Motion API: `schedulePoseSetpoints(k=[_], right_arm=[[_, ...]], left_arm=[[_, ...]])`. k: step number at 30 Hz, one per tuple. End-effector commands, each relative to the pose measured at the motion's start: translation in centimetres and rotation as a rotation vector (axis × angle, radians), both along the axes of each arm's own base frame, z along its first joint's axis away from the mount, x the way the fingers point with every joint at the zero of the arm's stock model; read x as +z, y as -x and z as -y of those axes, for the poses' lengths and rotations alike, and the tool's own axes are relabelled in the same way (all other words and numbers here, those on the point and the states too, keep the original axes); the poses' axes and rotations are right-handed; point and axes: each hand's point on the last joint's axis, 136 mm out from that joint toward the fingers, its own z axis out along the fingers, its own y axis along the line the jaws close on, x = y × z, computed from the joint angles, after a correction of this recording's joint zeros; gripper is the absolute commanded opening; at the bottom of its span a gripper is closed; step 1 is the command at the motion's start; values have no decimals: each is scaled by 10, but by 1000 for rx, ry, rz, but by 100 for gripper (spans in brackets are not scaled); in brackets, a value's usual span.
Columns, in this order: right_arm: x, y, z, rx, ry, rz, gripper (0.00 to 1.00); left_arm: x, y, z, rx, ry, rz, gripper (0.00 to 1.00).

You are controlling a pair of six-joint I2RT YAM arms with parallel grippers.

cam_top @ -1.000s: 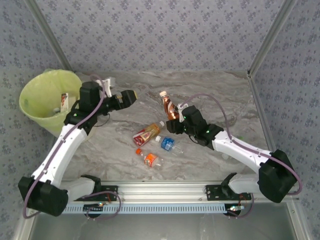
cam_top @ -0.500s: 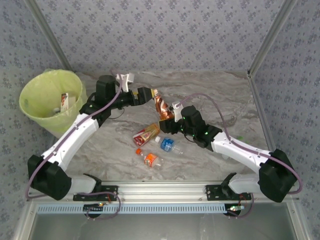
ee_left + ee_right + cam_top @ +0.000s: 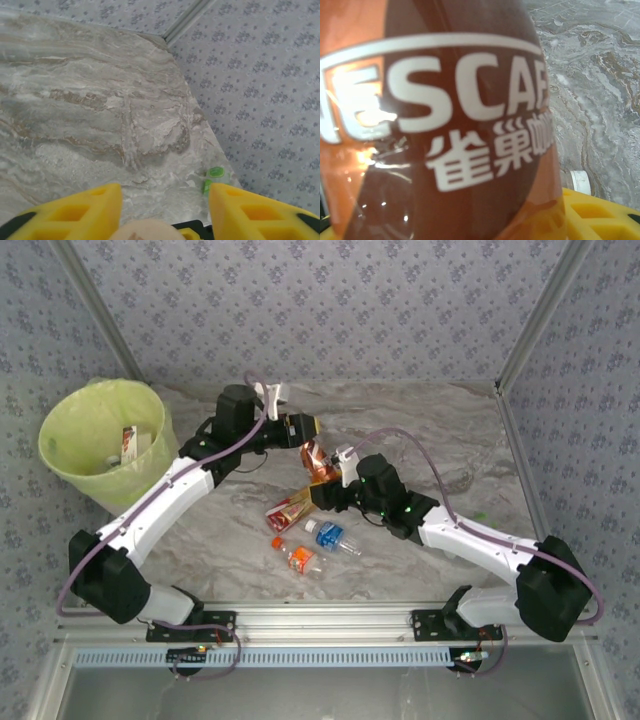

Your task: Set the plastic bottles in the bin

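Observation:
A brown coffee bottle point(image 3: 318, 462) with an orange label hangs tilted above the table's middle. My right gripper point(image 3: 326, 489) is shut on its lower body; the label point(image 3: 445, 115) looms in the right wrist view, beside a yellow finger point(image 3: 602, 215). My left gripper point(image 3: 302, 431) is closing on the bottle's top, and the pale cap point(image 3: 145, 231) pokes up between its yellow fingers point(image 3: 85, 212). Three more plastic bottles lie below: red-labelled point(image 3: 292, 510), blue-labelled point(image 3: 332, 536), orange-labelled point(image 3: 298, 557). The bin point(image 3: 70, 455) with its lime-green bag stands at far left.
A small carton point(image 3: 130, 441) lies inside the bin. A green-labelled bottle point(image 3: 215, 176) rests by the right wall. Patterned walls close in the back and both sides. The marble tabletop point(image 3: 430, 430) behind the arms is bare.
My left arm swung right from the bin to the held bottle and its jaws closed in around the bottle's top. The right arm carried the bottle leftward and tilted it.

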Motion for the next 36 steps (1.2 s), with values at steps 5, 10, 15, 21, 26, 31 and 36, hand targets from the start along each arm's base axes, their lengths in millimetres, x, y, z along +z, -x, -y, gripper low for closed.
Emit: schedulePoseSetpoints(k=[5,10,15,21,26,31,36], right_arm=[[17,-2,-11,22,-45,31,52],[17,1,-12,35,-43,28,57],[12,2,-5,32,24,20,77],[9,0,22,-36,115,47,92],[11,-5,50,-141,146,88,100],[9,-15,82,-301,171,101,100],[4,-23,108,-439,179,84,100]], left_arm=[[16,-3,-2,16,8,42,28],[13,-3,-1,18,10,29,0],[15,-3,-7,41,-6,47,0],[16,-4,-22,105,-42,85,0],[20,-3,-35,156,-68,110,0],[29,-4,-58,233,-112,142,0],[52,-1,-77,287,-140,198,0]])
